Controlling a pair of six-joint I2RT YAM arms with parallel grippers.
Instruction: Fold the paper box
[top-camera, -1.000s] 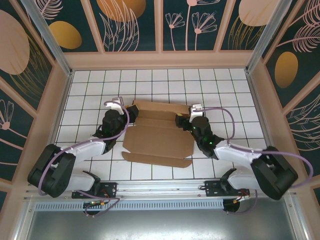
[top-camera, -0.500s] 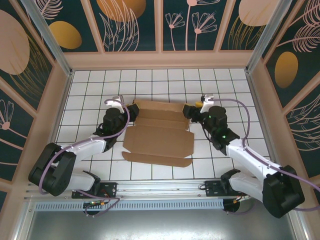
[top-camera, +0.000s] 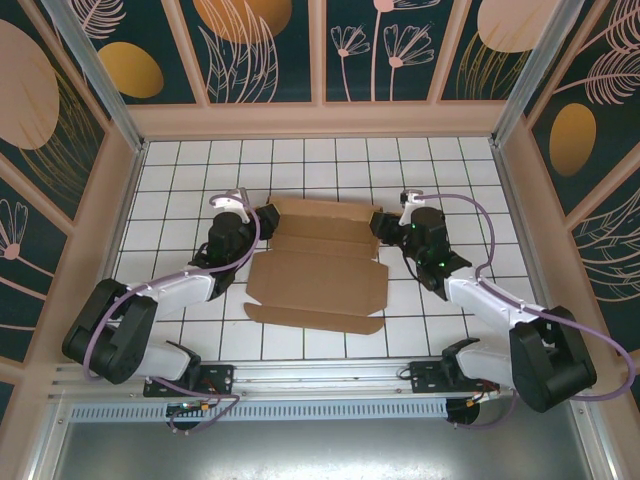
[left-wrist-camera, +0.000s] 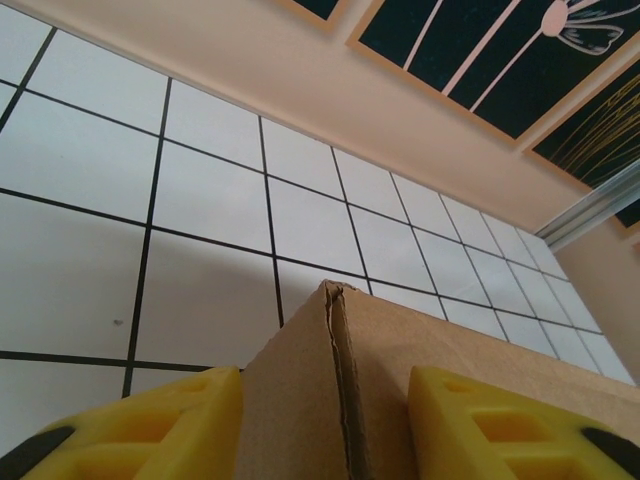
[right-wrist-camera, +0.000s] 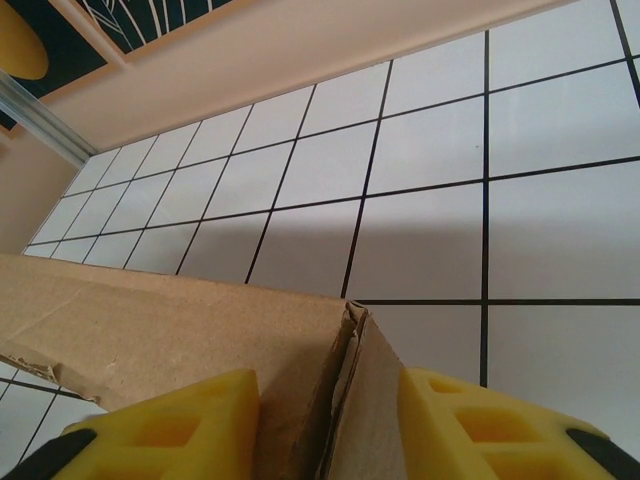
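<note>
Resting on white tiles (top-camera: 300, 165) (floral walls (top-camera: 260, 50)) is the paper box (top-camera: 315, 280).

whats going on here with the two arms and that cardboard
Two robot arms are folding a brown cardboard sheet, the paper box, which lies spread out on the white tiled table. The left gripper is clamped on the box's far left corner, and the right gripper is clamped on its far right corner. Each gripped corner shows a crease, but most of the sheet is not yet folded up.
</note>
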